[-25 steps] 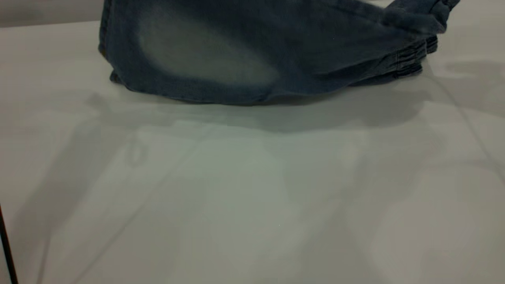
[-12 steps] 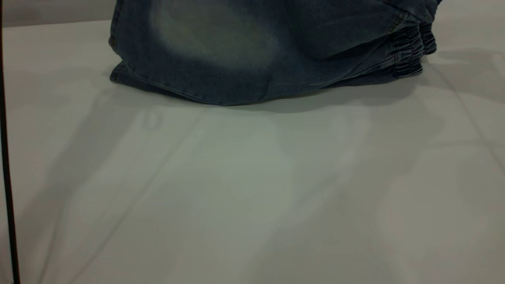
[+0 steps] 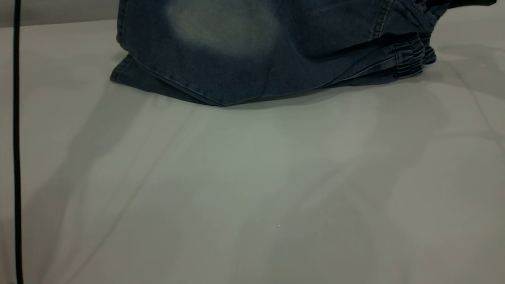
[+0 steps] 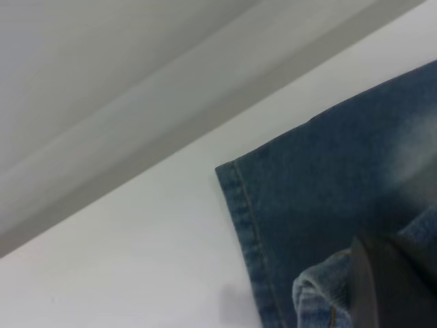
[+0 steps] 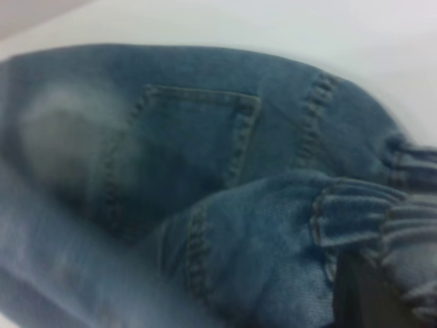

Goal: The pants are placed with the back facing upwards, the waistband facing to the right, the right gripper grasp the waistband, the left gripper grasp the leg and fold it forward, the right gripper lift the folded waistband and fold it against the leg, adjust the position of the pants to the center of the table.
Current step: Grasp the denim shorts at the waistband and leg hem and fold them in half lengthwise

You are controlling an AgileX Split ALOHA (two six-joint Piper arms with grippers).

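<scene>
A pair of faded blue denim pants [image 3: 252,51] with an elasticated, gathered waistband [image 3: 410,57] lies folded at the far side of the pale grey table [image 3: 252,189], its waistband end toward the exterior view's right and its stitched hem corner [image 3: 118,75] toward the left. A lighter worn patch shows on the upper layer, which rises out of the top of the exterior view. In the right wrist view, a back pocket [image 5: 198,137] faces up and the right gripper [image 5: 372,290] is clenched on a bunched fold of the waistband. In the left wrist view, the left gripper [image 4: 392,283] grasps a curl of the leg fabric beside the hem edge. A thin black cable [image 3: 16,142] hangs at the exterior view's left edge.
</scene>
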